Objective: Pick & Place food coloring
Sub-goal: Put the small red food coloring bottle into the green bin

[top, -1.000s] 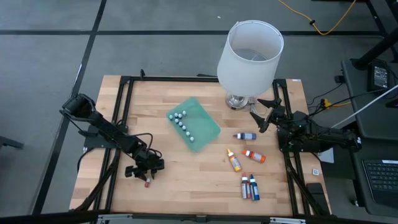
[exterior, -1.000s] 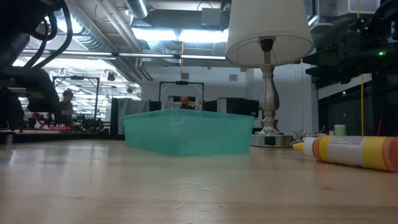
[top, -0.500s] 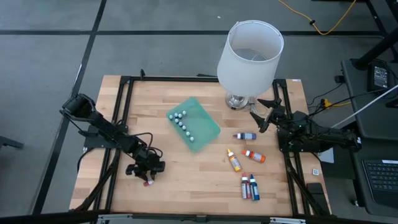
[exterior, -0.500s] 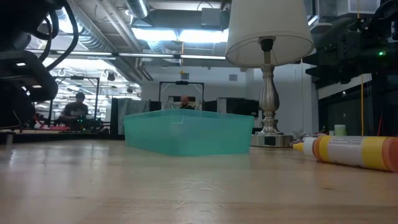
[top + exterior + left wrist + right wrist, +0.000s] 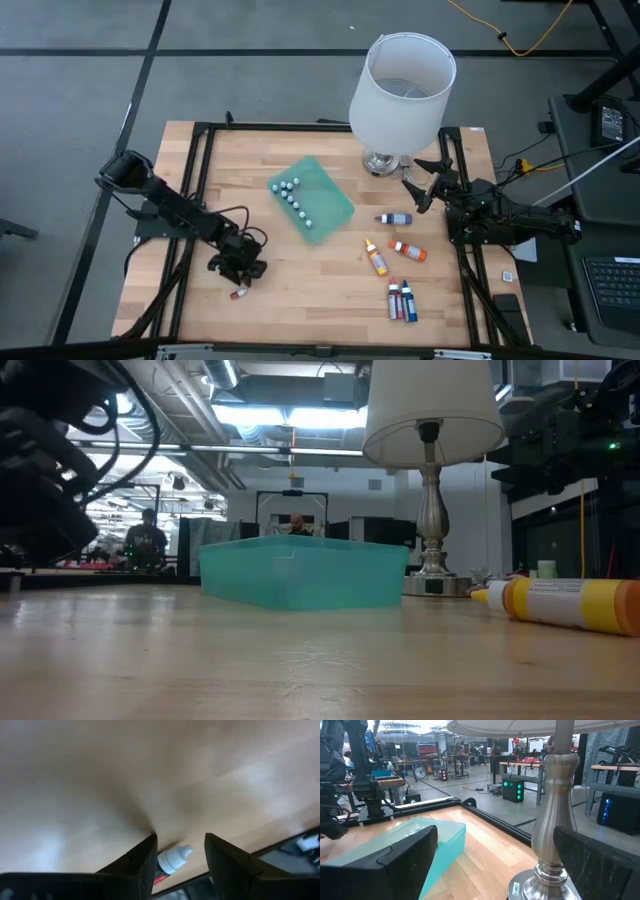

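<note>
Left: the left tool (image 5: 240, 281), its dark fingers (image 5: 137, 865) part-way open at a small red dropper bottle with a white cap (image 5: 172, 860), low over the pale wooden worktop (image 5: 300, 290) near its front-left part; the bottle's long axis lies crosswise to the fingers, cap end protruding. Centre: the shallow square green tray (image 5: 311, 199), holding tiny white-capped bottles (image 5: 291, 194), lies up and to the right of this tool, which is the nearer arm. Right: the finger-sized bottles (image 5: 401, 299) lie scattered; the right tool (image 5: 420, 190) waits wide open and empty beside the white-shaded lamp (image 5: 402, 90).
</note>
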Controlling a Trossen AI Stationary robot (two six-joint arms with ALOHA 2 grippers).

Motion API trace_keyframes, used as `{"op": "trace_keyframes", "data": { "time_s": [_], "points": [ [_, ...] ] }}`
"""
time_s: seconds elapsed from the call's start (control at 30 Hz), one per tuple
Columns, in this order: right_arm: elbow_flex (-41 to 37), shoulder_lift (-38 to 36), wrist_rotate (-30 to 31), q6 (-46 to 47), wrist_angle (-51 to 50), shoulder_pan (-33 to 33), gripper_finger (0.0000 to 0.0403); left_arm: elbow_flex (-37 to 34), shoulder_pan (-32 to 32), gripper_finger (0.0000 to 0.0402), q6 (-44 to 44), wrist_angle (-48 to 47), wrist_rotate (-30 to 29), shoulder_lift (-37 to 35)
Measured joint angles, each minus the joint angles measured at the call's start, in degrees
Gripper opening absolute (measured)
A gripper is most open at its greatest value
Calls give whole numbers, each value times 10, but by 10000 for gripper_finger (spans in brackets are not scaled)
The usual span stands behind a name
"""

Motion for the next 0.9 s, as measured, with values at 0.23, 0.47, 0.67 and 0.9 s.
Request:
{"op": "trace_keyframes", "data": {
  "time_s": [0.23,0.47,0.67,0.9],
  "points": [
    [0,0,0,0,0,0,397,0,10,157,146,-6,-4,-3],
    [0,0,0,0,0,0,397,2,11,159,270,-37,-26,-22],
    [0,0,0,0,0,0,397,43,14,159,319,-211,-49,-43],
    [0,0,0,0,0,0,397,150,21,159,405,-414,-38,-21]
  ]
}}
